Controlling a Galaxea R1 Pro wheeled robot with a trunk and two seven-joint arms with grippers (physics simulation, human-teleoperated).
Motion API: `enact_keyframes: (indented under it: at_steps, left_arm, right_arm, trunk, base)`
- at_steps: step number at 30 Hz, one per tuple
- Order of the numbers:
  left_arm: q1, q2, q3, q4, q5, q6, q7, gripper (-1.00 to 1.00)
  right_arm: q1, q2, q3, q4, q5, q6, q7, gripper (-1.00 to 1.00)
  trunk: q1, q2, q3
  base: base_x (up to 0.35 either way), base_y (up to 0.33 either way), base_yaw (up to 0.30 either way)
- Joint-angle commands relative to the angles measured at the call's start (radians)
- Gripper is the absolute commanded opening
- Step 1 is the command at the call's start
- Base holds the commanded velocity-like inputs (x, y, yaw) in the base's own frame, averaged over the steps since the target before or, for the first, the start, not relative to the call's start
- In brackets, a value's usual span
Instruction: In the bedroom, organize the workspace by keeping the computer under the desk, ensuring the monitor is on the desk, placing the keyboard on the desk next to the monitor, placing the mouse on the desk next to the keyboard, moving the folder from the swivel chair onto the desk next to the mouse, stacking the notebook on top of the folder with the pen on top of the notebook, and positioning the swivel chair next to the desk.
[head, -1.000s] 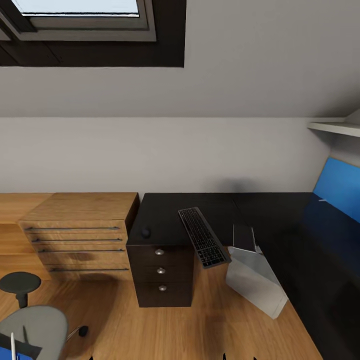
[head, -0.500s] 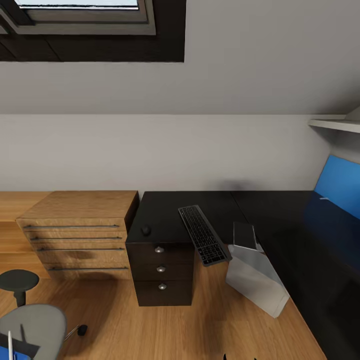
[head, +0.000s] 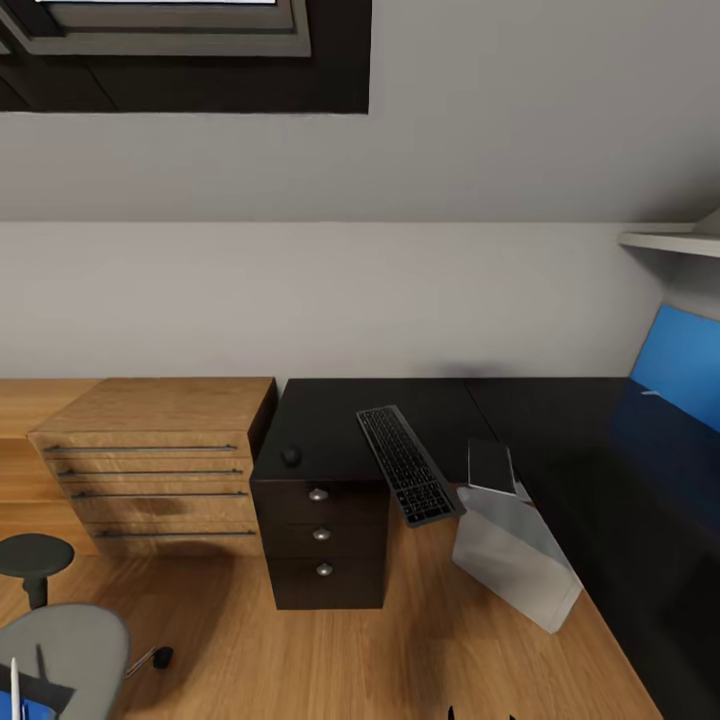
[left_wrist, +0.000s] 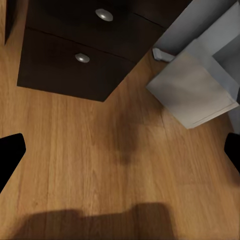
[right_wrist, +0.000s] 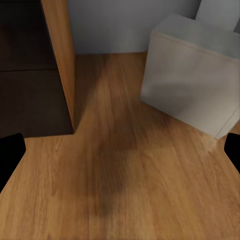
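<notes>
Wooden floor (head: 330, 650) and a pale sloped wall are seen around the black bench (head: 520, 420), which stands beside a light wooden drawer unit (head: 150, 460). Compared with one second ago, the whole head picture is shifted a little, so the camera has moved, not the things; the robot is judged to be on its way, with no step of the task completed.

The keyboard (head: 405, 465) lies on the bench with one end hanging over the edge, and the mouse (head: 291, 457) rests near the corner above the dark drawers (head: 320, 540). The computer (head: 515, 555) stands tilted on the floor by the bench. The swivel chair (head: 62, 660) is well apart, with the blue folder (head: 22, 708) and the pen (head: 14, 680) on it.

In each wrist view, dark fingertips are seen at both edges, so the left hand (left_wrist: 120, 152) and the right hand (right_wrist: 120, 152) are spread wide and nothing is held.
</notes>
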Motion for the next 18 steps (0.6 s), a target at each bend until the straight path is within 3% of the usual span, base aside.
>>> enact_keyframes:
  at_steps: [1, 4, 7, 8, 10, 13, 14, 16, 18]
  left_arm:
    - [0.000, 0.000, -0.003, 0.000, 0.011, -0.003, -0.003, 1.00]
    - [0.000, -0.016, -0.016, 0.008, 0.013, -0.003, 0.011, 1.00]
    - [0.000, -0.074, -0.026, 0.033, 0.006, -0.002, 0.069, 1.00]
    - [0.000, -0.108, -0.028, 0.038, -0.005, -0.002, 0.112, 1.00]
    - [0.000, -0.136, -0.028, 0.037, -0.024, -0.001, 0.161, 1.00]
    - [0.000, -0.173, -0.027, 0.001, -0.091, 0.004, 0.266, 1.00]
    - [0.000, -0.189, -0.027, -0.030, -0.134, 0.014, 0.324, 1.00]
    - [0.001, -0.208, -0.026, -0.060, -0.175, 0.033, 0.387, 1.00]
    - [-0.005, -0.262, -0.025, -0.092, -0.240, 0.083, 0.505, 1.00]
  right_arm:
    - [-0.001, -0.001, 0.008, 0.000, -0.004, -0.006, -0.007, 1.00]
    - [-0.001, -0.003, 0.008, 0.001, -0.001, -0.028, -0.006, 1.00]
    - [-0.001, -0.004, 0.008, -0.006, 0.001, -0.057, -0.007, 1.00]
    - [-0.001, -0.008, 0.006, -0.017, -0.001, -0.075, -0.008, 1.00]
    - [-0.001, -0.016, 0.004, -0.037, -0.005, -0.091, -0.010, 1.00]
    - [-0.001, -0.043, -0.002, -0.109, -0.028, -0.107, -0.012, 1.00]
    - [-0.001, -0.054, -0.006, -0.165, -0.054, -0.110, -0.012, 1.00]
    - [0.000, -0.061, -0.007, -0.230, -0.088, -0.109, -0.012, 1.00]
    - [0.000, -0.069, -0.008, -0.346, -0.154, -0.086, -0.011, 1.00]
  trunk:
    - [0.004, -0.008, -0.004]
    - [0.015, -0.029, -0.013]
    - [0.027, -0.050, -0.023]
    - [0.031, -0.057, -0.026]
    - [0.038, -0.071, -0.032]
    - [0.050, -0.092, -0.042]
    - [0.054, -0.099, -0.045]
    - [0.061, -0.113, -0.051]
    - [0.069, -0.127, -0.057]
  base:
    - [0.000, 0.000, 0.000]
    - [0.000, 0.000, 0.000]
    - [0.000, 0.000, 0.000]
    - [0.000, 0.000, 0.000]
    - [0.000, 0.000, 0.000]
    - [0.000, 0.000, 0.000]
    - [0.000, 0.000, 0.000]
    - [0.000, 0.000, 0.000]
    - [0.000, 0.000, 0.000]
